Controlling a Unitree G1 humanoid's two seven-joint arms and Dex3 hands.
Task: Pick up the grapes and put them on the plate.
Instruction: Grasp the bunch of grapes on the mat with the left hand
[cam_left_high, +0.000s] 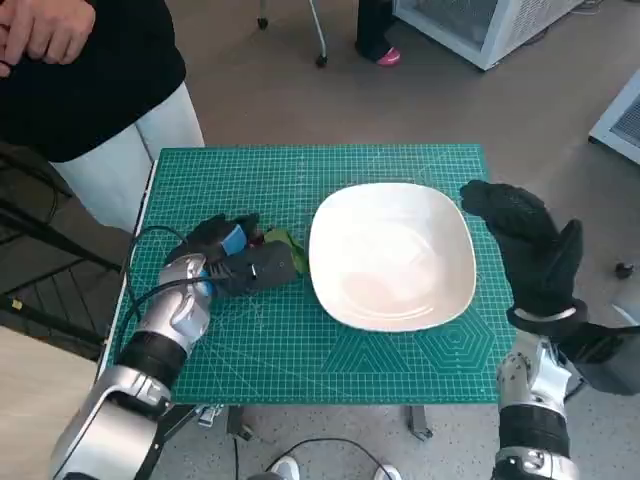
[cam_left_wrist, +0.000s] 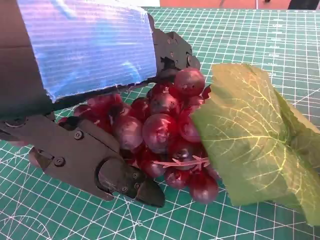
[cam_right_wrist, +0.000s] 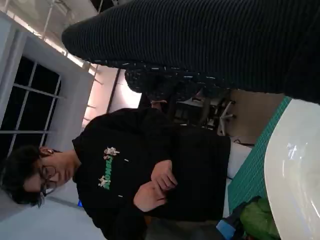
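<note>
1. Left hand (cam_left_high: 228, 262) is curled around the grapes (cam_left_wrist: 160, 135) on the tabletop (cam_left_high: 300, 340) — firm up before lifting; they look loose.
2. Carry them over onto the plate (cam_left_high: 392, 255) just beside.
3. Right hand (cam_left_high: 525, 245) hovers, fingers spread, holding nothing — keep clear.
</note>
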